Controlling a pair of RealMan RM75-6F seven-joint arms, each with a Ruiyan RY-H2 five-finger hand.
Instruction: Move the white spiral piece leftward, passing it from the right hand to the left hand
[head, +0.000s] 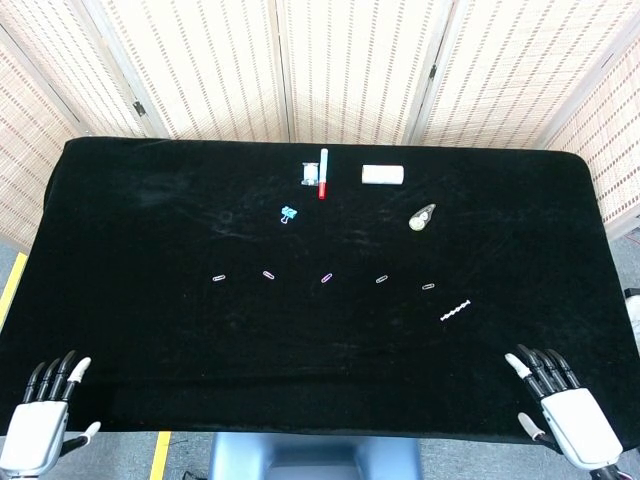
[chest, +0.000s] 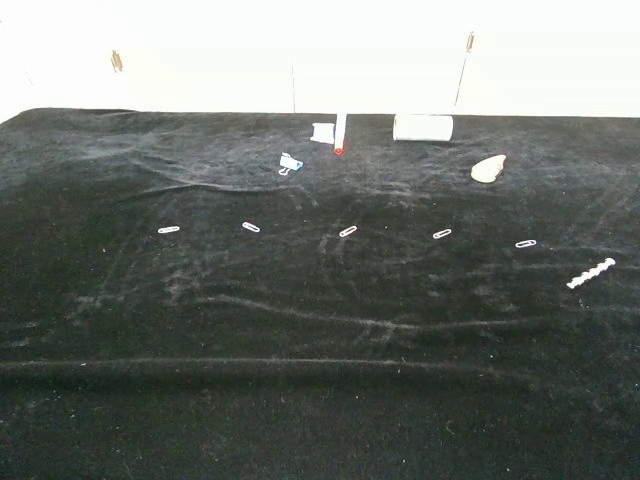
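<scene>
The white spiral piece (head: 455, 310) (chest: 590, 273) lies flat on the black cloth (head: 150, 230) at the right, just past the row of paper clips. My right hand (head: 560, 415) sits at the table's near right corner, fingers apart and holding nothing, well short of the spiral. At the near left corner my left hand (head: 40, 425) is likewise spread and empty. The chest view shows neither hand.
Several paper clips (head: 326, 278) lie in a row across the middle. Further back are a blue binder clip (head: 289, 214), a white marker with a red cap (head: 323, 173), a small white spool (head: 309, 173), a white roll (head: 382, 175) and a pale oval object (head: 421, 217).
</scene>
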